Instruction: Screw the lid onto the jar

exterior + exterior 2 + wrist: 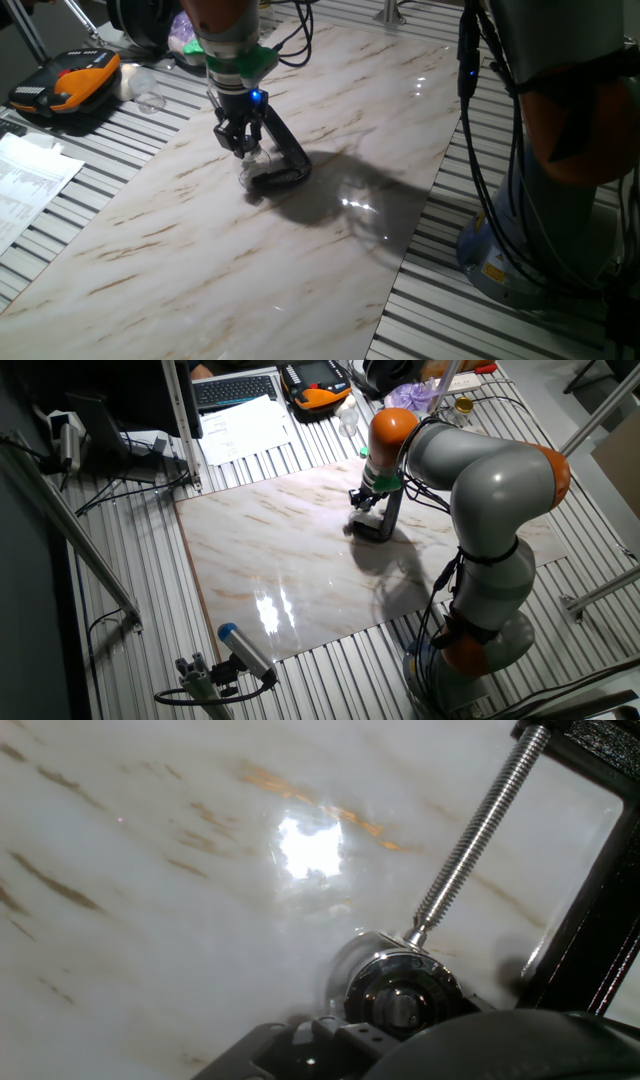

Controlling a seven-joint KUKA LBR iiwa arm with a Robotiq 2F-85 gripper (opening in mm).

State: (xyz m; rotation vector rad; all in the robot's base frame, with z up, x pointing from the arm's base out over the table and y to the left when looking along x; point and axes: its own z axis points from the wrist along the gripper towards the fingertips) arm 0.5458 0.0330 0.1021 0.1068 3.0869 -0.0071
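Note:
The jar (pixel 254 176) is small clear glass and stands on the marble slab, held in the black C-clamp (pixel 287 160). In the hand view the clamp's threaded screw (pixel 470 840) runs down to the jar's side. The shiny round lid (pixel 400 992) sits on the jar's mouth. My gripper (pixel 243 148) hangs straight down over the jar, with its fingers half open around the lid. In the other fixed view the gripper (pixel 362 501) stands at the clamp (pixel 385 523), and the jar can just be made out there. The fingertips are dark blurs along the bottom edge of the hand view.
The marble slab (pixel 300 260) lies on a slatted metal table. An orange and black case (pixel 65 85) and papers (pixel 30 185) lie at the left. Another clear glass vessel (pixel 150 100) sits off the slab. The arm's base (pixel 470 650) and cables stand at the slab's edge.

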